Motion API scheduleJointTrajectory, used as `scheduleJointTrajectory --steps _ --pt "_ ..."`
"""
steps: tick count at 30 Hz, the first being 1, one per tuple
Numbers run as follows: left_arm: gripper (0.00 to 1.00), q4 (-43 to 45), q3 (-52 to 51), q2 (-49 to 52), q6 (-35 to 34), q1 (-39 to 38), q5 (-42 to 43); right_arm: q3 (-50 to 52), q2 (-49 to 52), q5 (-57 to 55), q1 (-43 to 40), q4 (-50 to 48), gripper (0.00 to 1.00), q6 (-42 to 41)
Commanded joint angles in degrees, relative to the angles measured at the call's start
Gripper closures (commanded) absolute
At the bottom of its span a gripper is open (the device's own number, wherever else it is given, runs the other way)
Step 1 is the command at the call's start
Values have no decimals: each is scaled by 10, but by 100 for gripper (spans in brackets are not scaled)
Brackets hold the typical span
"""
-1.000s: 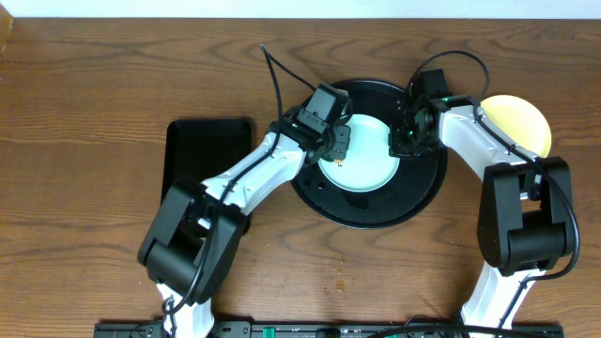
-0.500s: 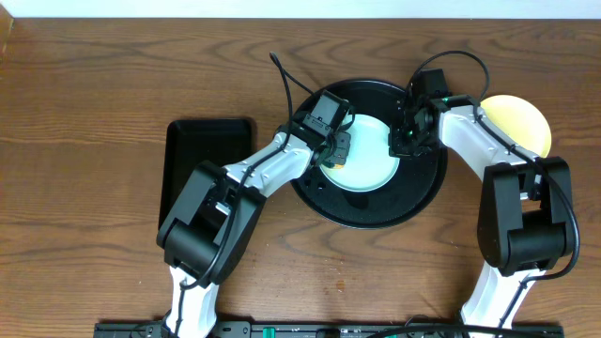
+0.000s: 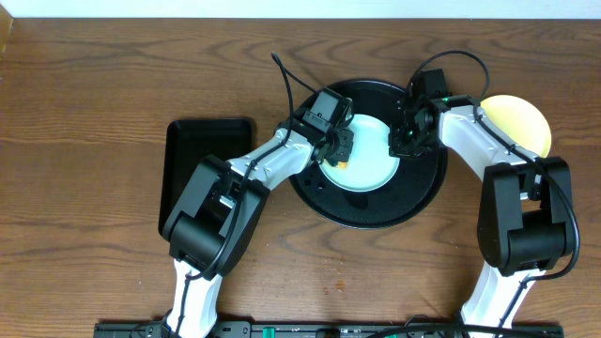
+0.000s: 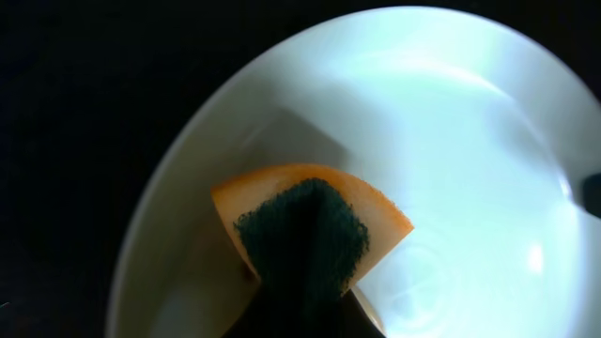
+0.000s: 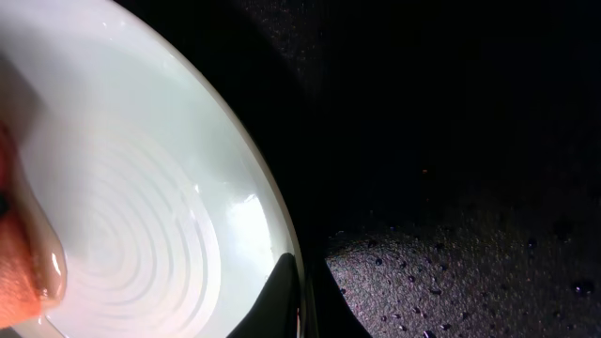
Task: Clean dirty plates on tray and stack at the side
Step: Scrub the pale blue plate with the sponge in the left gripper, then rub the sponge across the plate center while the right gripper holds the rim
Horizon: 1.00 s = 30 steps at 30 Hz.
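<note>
A pale mint-blue plate (image 3: 368, 153) lies in the large round black tray (image 3: 376, 208). My left gripper (image 3: 338, 148) is shut on an orange sponge with a green scouring face (image 4: 310, 225) and presses it on the plate's left part (image 4: 451, 141). My right gripper (image 3: 402, 141) is shut on the plate's right rim (image 5: 282, 235), one finger inside and one outside. A pale yellow plate (image 3: 522, 124) lies on the table to the right of the tray. The sponge also shows at the left edge of the right wrist view (image 5: 19, 253).
A smaller rectangular black tray (image 3: 197, 160) lies on the wooden table to the left. The black tray's floor shows small water drops (image 5: 451, 272). The table's far edge runs along the top of the overhead view.
My left gripper has moved the sponge slightly right and down over the plate, and its arm has swung closer in. The right arm has not moved.
</note>
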<state>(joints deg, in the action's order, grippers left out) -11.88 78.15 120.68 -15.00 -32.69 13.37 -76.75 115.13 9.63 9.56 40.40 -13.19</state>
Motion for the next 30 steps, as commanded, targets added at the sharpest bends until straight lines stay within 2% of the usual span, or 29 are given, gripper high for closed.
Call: scheduleJointTrajectory --steps 1,7,11,19,26,30 --pt "92 -9 -10 43 0 -7 103 4 0 -4 3 -3 99 -9" --pt "92 -3 -10 43 -27 -7 179 4 0 -4 3 -3 99 -9" --pt "92 33 -5 42 -30 -4 240 4 0 -4 3 -3 99 -9" --pt "93 73 93 -6 -106 46 368 4 0 -6 3 -3 96 -2" --pt "93 49 112 -88 -102 94 323 4 0 -8 3 -3 95 0" --pt "92 -44 112 -90 -50 93 275 4 0 -8 3 -3 95 0"
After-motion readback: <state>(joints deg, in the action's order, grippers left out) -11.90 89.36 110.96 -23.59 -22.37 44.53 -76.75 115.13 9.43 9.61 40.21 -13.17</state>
